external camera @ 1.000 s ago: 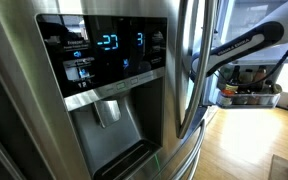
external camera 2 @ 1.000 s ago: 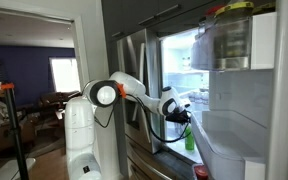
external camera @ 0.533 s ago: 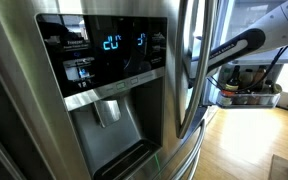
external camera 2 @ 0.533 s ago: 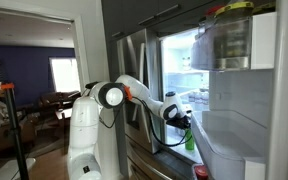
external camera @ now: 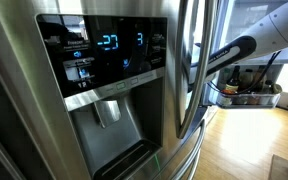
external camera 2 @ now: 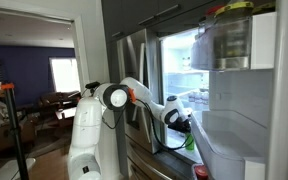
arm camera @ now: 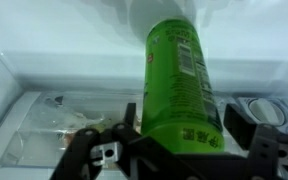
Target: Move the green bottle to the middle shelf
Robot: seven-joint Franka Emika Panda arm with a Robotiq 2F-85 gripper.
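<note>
The green bottle (arm camera: 176,70) stands upright on a fridge shelf, its label facing the wrist camera. My gripper (arm camera: 184,122) is open, with its two black fingers on either side of the bottle's upper part; a small gap shows on the left side. In an exterior view the gripper (external camera 2: 182,118) reaches into the open fridge, low down, with the green bottle (external camera 2: 190,140) just below and in front of it. In an exterior view only the arm (external camera: 229,52) shows, passing behind the door edge.
The steel fridge door with dispenser (external camera: 109,90) fills an exterior view. The open door's bins (external camera 2: 234,130) and a jar (external camera 2: 231,35) stand close to the right of the arm. White fridge walls and a clear drawer (arm camera: 54,125) surround the bottle.
The arm has stretched further into the fridge and a little lower, bringing the fingers around the bottle. The bottle has not visibly moved.
</note>
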